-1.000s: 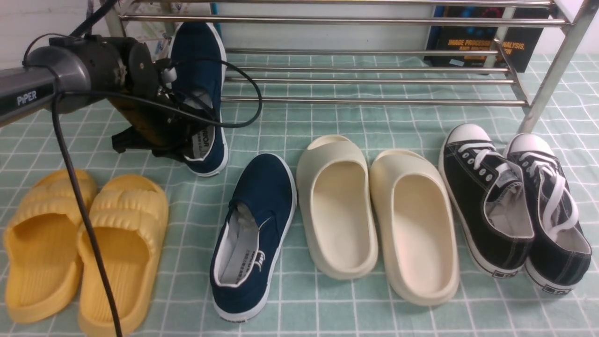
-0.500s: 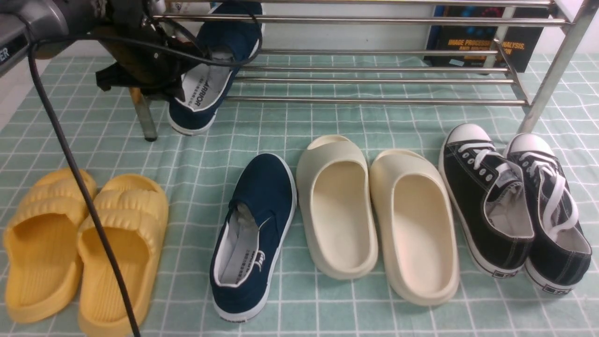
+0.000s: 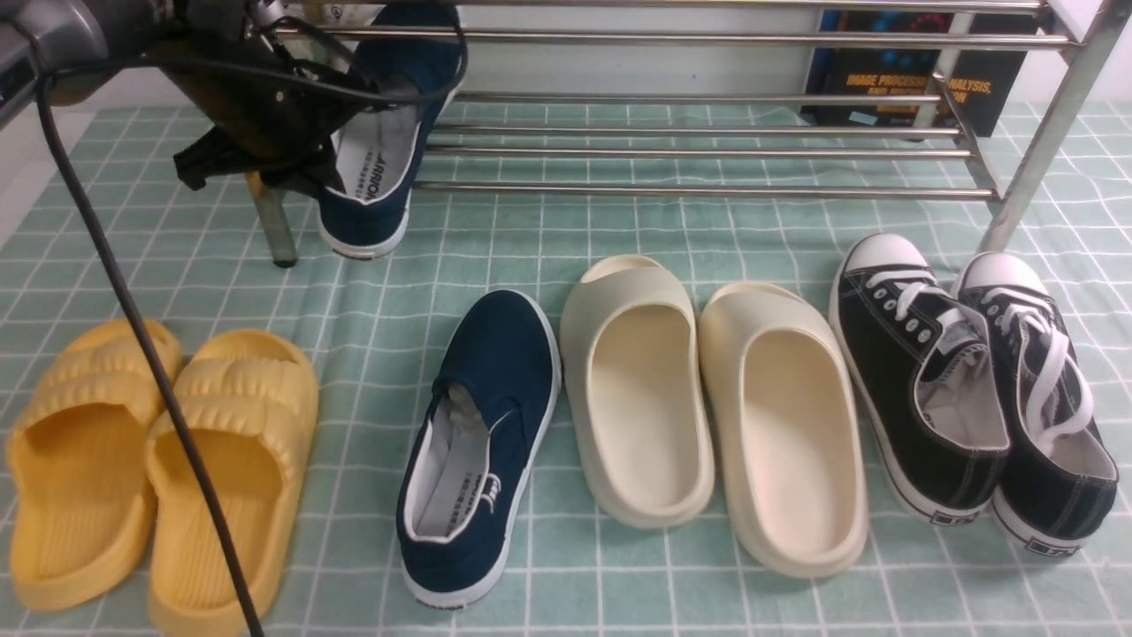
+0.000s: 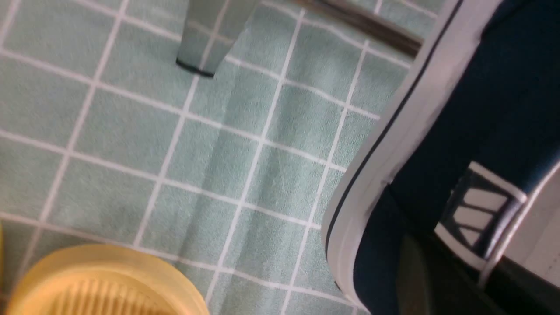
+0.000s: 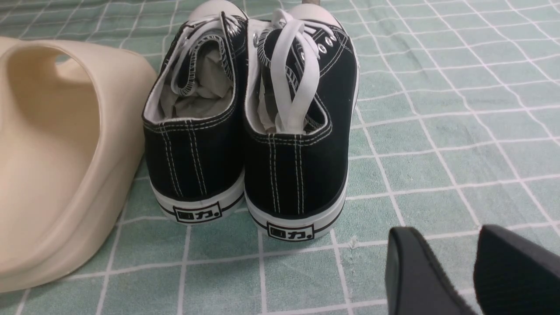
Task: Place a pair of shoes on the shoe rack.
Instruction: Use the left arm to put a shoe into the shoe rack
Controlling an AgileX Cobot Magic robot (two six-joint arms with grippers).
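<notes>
Firmly, the left gripper (image 3: 329,172) is clamped on the side wall of the lifted navy shoe (image 3: 364,221) near its heel. In the left wrist view we see a dark finger (image 4: 420,280) pressed against the navy canvas beside the heel tab. This shoe hangs tilted at the left end of the shoe rack (image 3: 690,188), heel low and just beside the rack's front left leg (image 3: 270,221), toe raised toward the upper bars. We cannot tell whether it touches any bar. The second navy shoe (image 3: 495,380) lies flat on the checked cloth (image 3: 619,584) in front of the rack, well apart from its partner, toe pointing toward the bars. The yellow slides (image 3: 159,460) sit in front of the rack's left end, crossed by the arm's black cable (image 3: 133,336). The cream slides (image 3: 707,398) lie in front of the rack's middle, and the black sneakers (image 3: 964,389) sit near its front right leg. A dark book (image 3: 911,84) stands behind the rack. The right gripper (image 5: 450,232) hovers over the cloth behind the sneakers' heels, on the side away from the rack. Its tips sit apart, and we can tell that they are partly open.
</notes>
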